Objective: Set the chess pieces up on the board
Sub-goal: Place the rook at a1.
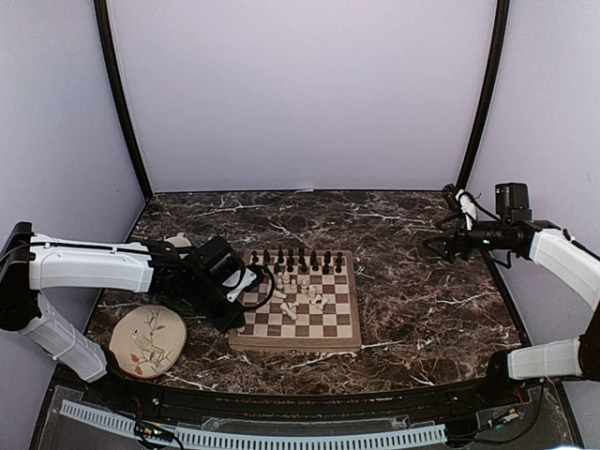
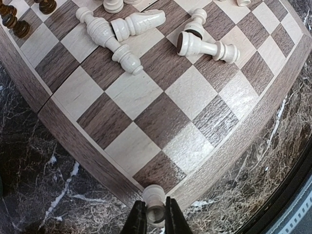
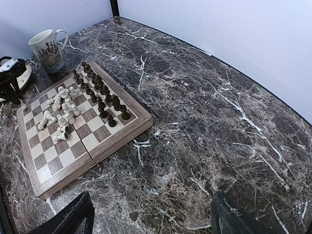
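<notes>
The board lies at the middle of the table. Dark chess pieces stand in two rows along its far side. Cream chess pieces lie tumbled in a heap at its centre. My left gripper hovers over the board's near-left part. In the left wrist view it is shut on a cream piece, held above the board's corner; fallen cream pieces lie beyond. My right gripper is open and empty, high above the table right of the board.
A round bird-patterned plate lies left of the board, under my left arm. A mug stands past the board's far-left corner. The dark marble table ends at a black rail on the near side.
</notes>
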`<state>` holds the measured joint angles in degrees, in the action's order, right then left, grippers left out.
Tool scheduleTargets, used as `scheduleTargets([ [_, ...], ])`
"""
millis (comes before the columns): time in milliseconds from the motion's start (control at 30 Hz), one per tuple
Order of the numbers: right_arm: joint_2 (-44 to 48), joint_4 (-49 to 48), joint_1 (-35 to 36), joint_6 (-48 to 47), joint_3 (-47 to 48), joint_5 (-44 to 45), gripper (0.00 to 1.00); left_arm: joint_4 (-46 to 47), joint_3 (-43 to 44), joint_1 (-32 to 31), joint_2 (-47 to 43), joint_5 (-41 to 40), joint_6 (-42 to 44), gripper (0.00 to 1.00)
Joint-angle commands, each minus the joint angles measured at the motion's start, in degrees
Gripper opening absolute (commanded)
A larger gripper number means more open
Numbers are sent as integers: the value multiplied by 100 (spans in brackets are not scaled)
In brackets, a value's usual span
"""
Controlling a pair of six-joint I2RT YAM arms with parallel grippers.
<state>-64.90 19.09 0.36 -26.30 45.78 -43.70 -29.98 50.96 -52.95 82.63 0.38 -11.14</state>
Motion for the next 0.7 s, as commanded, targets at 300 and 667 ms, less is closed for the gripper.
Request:
scheduleTargets([
  [300,-53,31,-22,-100,63,-3,82,95,248,-83,354,34,173,1],
  [667,-57,55,-19,-101,73,-37,82,-51,254,-150,424,-9,178,5],
])
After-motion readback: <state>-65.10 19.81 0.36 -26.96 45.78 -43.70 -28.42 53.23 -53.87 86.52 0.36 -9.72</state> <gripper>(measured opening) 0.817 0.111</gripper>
